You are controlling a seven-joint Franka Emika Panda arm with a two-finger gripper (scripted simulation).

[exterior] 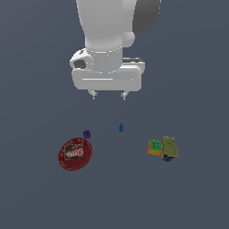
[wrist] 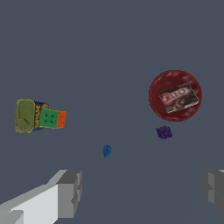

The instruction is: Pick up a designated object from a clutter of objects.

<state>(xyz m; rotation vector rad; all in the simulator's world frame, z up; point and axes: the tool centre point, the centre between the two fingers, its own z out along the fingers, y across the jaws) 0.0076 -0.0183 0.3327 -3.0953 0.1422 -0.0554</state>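
My exterior view looks down at a slant from in front of the arm (exterior: 107, 40), far enough back to take in all the items on the grey floor (exterior: 188, 201). My wrist view looks down past the fingers (wrist: 70, 194), closer in. Both share the red disc (exterior: 75, 154) (wrist: 175, 95) and the can (exterior: 170, 148) (wrist: 27, 115).

The only thing here apart from the job's own items is the tabletop (exterior: 188, 201), a flat, even surface of dark slate blue-grey with a dull, matte look. In the exterior view it fills the whole background and runs to all four borders. In the wrist view the tabletop (wrist: 87, 43) shows the same plain colour from edge to edge.
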